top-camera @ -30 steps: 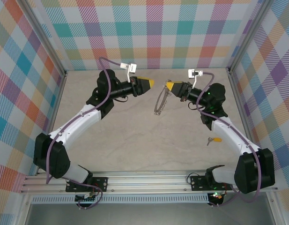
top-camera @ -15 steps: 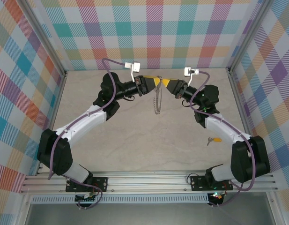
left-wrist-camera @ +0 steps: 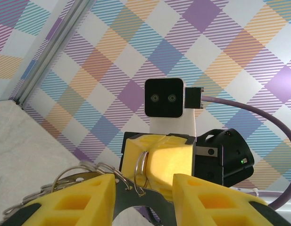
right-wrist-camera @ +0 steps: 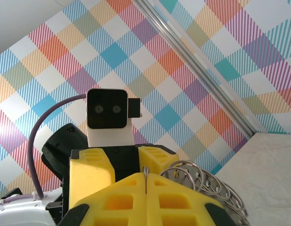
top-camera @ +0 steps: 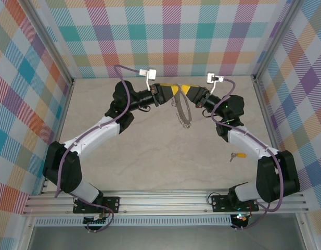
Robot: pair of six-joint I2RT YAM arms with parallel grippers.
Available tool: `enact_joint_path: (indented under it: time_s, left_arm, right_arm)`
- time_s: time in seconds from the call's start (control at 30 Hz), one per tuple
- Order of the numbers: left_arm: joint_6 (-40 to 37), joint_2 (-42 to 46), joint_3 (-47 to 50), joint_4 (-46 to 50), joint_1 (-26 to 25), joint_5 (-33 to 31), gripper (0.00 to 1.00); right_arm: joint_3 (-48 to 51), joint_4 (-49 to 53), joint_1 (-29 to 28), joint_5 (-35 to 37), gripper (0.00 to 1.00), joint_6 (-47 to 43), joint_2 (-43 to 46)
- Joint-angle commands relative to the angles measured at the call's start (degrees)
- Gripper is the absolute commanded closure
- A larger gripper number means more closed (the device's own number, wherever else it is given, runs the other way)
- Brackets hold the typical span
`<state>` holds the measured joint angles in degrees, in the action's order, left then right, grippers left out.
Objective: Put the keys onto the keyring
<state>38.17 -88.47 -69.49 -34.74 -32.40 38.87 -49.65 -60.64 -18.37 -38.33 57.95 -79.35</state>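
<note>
Beige marbled tabletop [top-camera: 150,156]: right gripper [right-wrist-camera: 146,178] clamps large bumpy silver-grey metal keyring [right-wrist-camera: 202,181] aloft, presenting it to left gripper [left-wrist-camera: 141,181], jaws part-open, seemingly astride the rim.

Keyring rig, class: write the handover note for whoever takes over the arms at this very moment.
Right end effector: shut on the keyring, holding it up off the table near the back wall.
Left end effector: jaws apart, tip to tip with the right one, straddling the ring's rim; no firm grip visible.
Key: yellow-headed, lying on the table's right side, untouched.
Done: ring lifted and held out between the arms.
To do: fetch the key and thread it onto the ring.
</note>
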Motion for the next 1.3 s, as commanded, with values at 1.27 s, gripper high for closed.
enact_joint_path:
  time_s: [1.27]
  left_arm:
    - [-1.09,-2.6,-2.33,-3.62,-1.79,-0.1,1.0]
  right_arm:
    - [0.17,-0.51,0.25,-0.79,0.85,0.57,0.34]
